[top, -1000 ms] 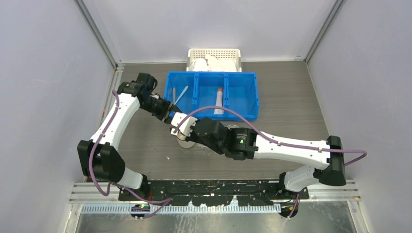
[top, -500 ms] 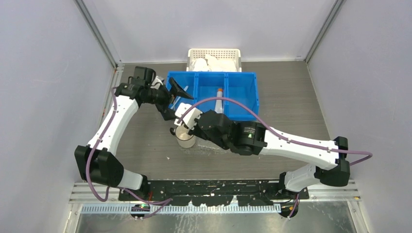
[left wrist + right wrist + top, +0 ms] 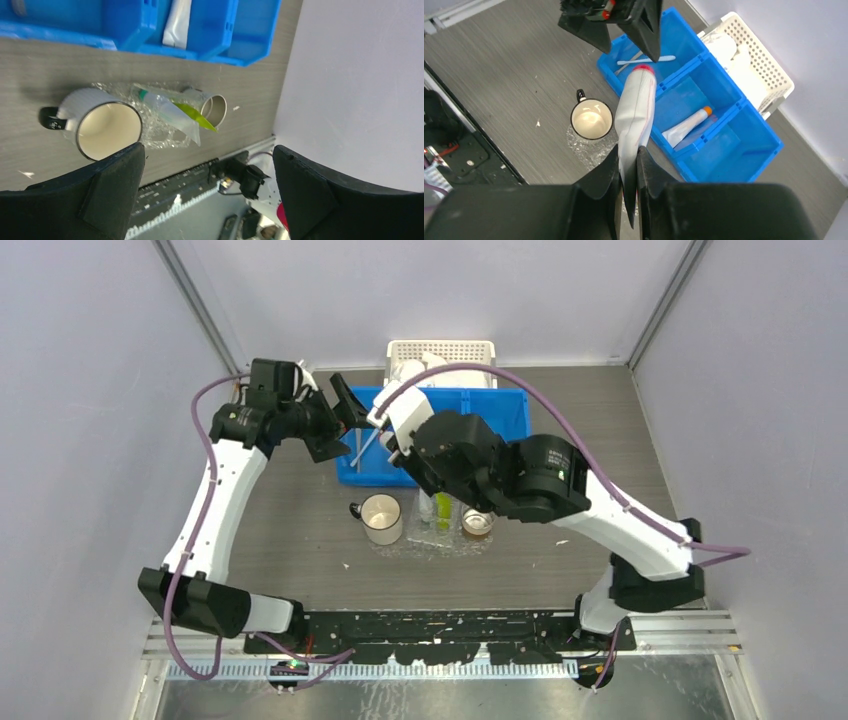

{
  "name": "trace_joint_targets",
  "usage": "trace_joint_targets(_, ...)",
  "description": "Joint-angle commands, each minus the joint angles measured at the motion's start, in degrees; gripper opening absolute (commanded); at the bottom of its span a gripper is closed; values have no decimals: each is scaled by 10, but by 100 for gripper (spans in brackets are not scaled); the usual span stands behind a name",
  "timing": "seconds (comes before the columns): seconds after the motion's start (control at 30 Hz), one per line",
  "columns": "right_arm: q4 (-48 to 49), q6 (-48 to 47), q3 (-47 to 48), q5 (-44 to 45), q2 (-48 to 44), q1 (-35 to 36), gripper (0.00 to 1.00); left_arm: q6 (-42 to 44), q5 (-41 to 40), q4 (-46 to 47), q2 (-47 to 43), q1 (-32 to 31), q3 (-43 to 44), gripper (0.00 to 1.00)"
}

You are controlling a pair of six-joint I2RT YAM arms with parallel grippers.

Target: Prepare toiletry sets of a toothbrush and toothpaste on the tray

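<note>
White toothpaste [image 3: 636, 107] held above the blue bin [image 3: 724, 145] in the right gripper [image 3: 628, 152], jaws pinched on its flat end.
A toothbrush [image 3: 646, 60] lies in the bin's left compartment; the clear tray [image 3: 155, 136], just nearer than the bin, carries a green toothpaste [image 3: 192, 112] between a mug [image 3: 102, 130] and a metal cup [image 3: 216, 107]. The left gripper [image 3: 207, 150] gapes wide.

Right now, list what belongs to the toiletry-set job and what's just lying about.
Job: toothpaste tube held by the right gripper; toothbrush and orange-capped tube in the blue bin; clear tray; green tube on it.
Lying about: mug; small cup; white basket.
</note>
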Motion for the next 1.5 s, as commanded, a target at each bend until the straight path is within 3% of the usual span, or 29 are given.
trace_joint_targets(0.0,-274,119,211,31,107,-4,15,65,-73,-30,-28,1,35,100)
trace_joint_targets(0.07,-348,164,289,27,149,-6,15,78,-84,-35,-29,1,37,100)
trace_joint_targets(0.13,-372,206,301,-3,156,-16,14,92,-101,-40,-34,1,36,100)
trace_joint_targets(0.43,-416,330,183,-95,109,-32,13,123,-125,-32,-52,1,6,100)
trace_joint_targets(0.57,-416,331,104,-131,103,-53,13,120,-119,-12,-59,1,-17,100)
trace_joint_targets(0.83,-410,312,41,-158,110,-100,12,130,-129,-8,-68,2,-41,100)
trace_joint_targets(1.07,-341,281,-49,-203,99,-156,12,134,-125,-1,-63,4,-53,100)
trace_joint_targets(1.47,-276,264,-52,-215,90,-157,11,133,-124,3,-68,8,-66,100)
